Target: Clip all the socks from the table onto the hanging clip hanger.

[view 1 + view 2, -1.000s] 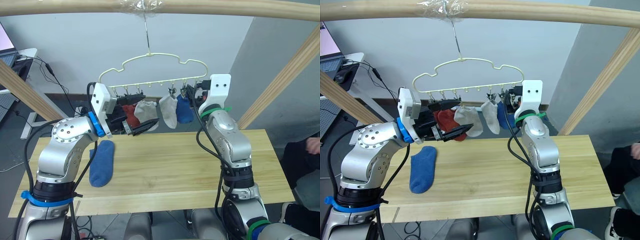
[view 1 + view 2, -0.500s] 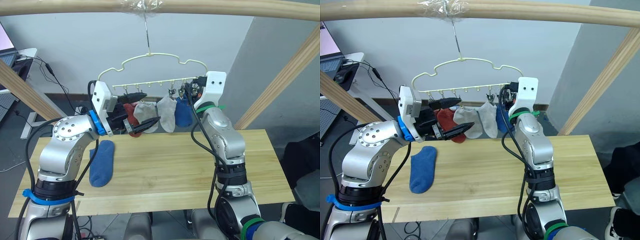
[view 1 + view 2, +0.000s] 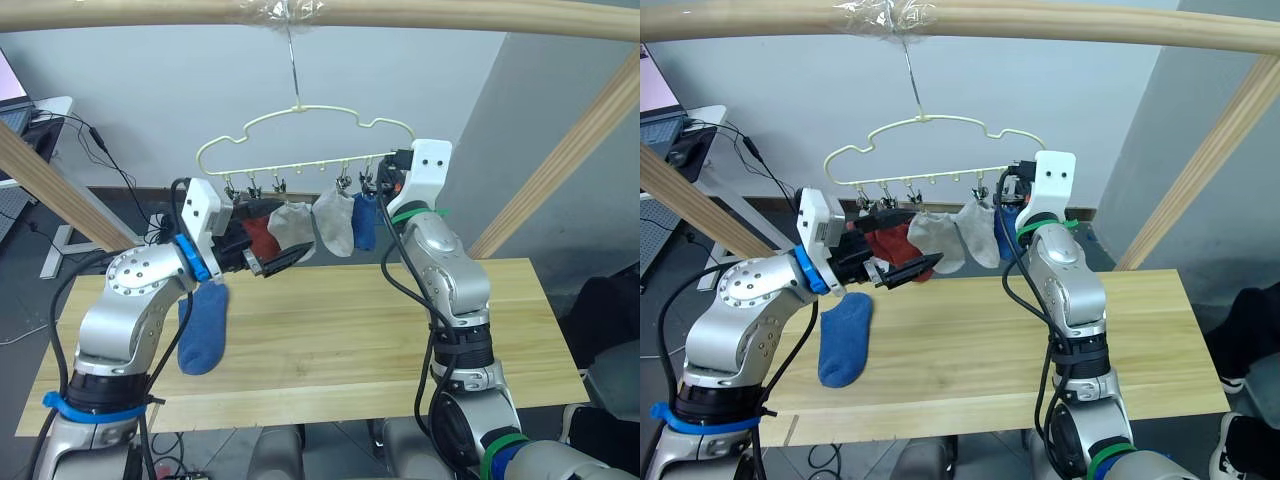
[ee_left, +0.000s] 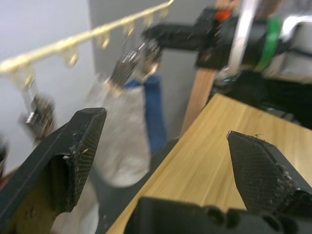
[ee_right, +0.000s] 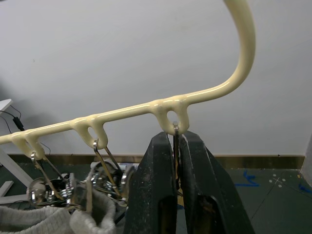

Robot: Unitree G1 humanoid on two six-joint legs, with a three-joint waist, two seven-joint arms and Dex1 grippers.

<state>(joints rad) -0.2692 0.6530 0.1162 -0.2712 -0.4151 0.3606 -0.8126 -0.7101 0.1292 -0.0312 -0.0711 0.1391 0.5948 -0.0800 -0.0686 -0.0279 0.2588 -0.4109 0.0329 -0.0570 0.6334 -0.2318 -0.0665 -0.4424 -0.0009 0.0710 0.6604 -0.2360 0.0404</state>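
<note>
Logging what I see, by item:
Hanger (image 3: 300, 115): hooked on the pole (image 3: 320, 12) above the table's (image 3: 400, 340) far edge.
Clipped socks: red (image 3: 262, 232), two grey (image 3: 292, 222) (image 3: 335, 220), one blue (image 3: 364, 220), side by side.
Loose sock (image 3: 203, 326): blue, flat near the table's left edge.
Right gripper (image 5: 176, 161): clenched on the wire of the hanger's endmost clip.
Left gripper (image 3: 268, 236): released, fingers spread wide, just before the red sock.

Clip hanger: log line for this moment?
left gripper: open, empty | right gripper: shut on clip | clip hanger: socks hung | blue sock: on table
</note>
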